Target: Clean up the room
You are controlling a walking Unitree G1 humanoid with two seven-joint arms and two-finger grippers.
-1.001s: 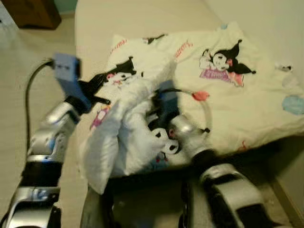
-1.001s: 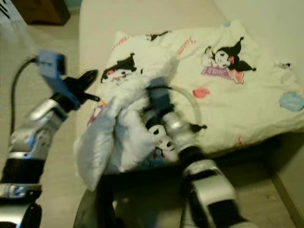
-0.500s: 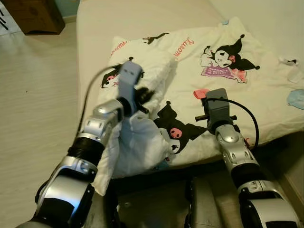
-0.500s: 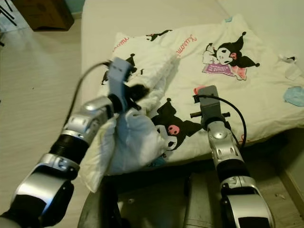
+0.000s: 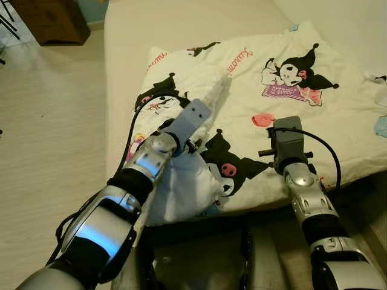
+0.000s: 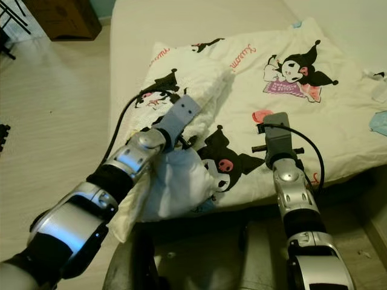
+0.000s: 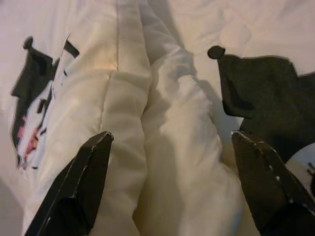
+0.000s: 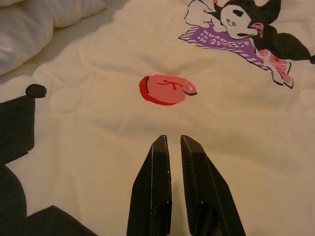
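Observation:
A cream quilt (image 5: 302, 127) printed with black cartoon figures lies spread on the bed (image 5: 181, 24). Its near left corner is folded over into a puffy white bunch (image 5: 181, 181) that hangs at the bed's front edge. My left gripper (image 7: 171, 136) is open just above this bunch, one finger (image 7: 83, 182) on each side of a raised fold. My right gripper (image 8: 172, 140) is shut with nothing in it, hovering low over the flat quilt just short of a red heart print (image 8: 166, 89). Its wrist (image 5: 288, 140) stands right of the bunch.
Pale wood floor (image 5: 48, 121) runs along the bed's left side, with a brown wooden cabinet (image 5: 51, 21) at the far left. A wall (image 5: 344, 18) bounds the bed on the right. Small white and blue items (image 5: 381, 124) lie at the quilt's right edge.
My left arm swung in from the left and now reaches over the bunched corner. My right arm pulled out of the bunch and moved right over the flat quilt. The camera shifted slightly.

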